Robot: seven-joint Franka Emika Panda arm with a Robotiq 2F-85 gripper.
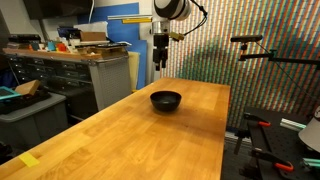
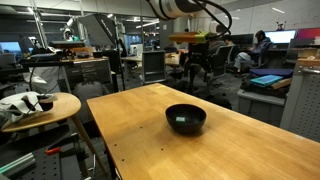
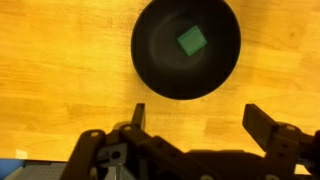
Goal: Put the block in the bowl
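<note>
The black bowl (image 3: 186, 48) sits on the wooden table, and the tiny green block (image 3: 192, 40) lies inside it. The bowl also shows in both exterior views (image 1: 166, 100) (image 2: 186, 119), with a green speck of the block (image 2: 180, 119) visible inside it in one of them. My gripper (image 3: 198, 118) is open and empty, with its fingers spread wide above bare table beside the bowl. In an exterior view the gripper (image 1: 160, 58) hangs well above the table behind the bowl.
The wooden table (image 1: 130, 135) is wide, with a yellow tape mark (image 1: 29, 160) near one corner. Workbenches and cabinets (image 1: 60, 70) stand off to the side. A small round table (image 2: 40, 108) holding objects stands beside the table. A camera rig (image 1: 255, 48) stands at the far edge.
</note>
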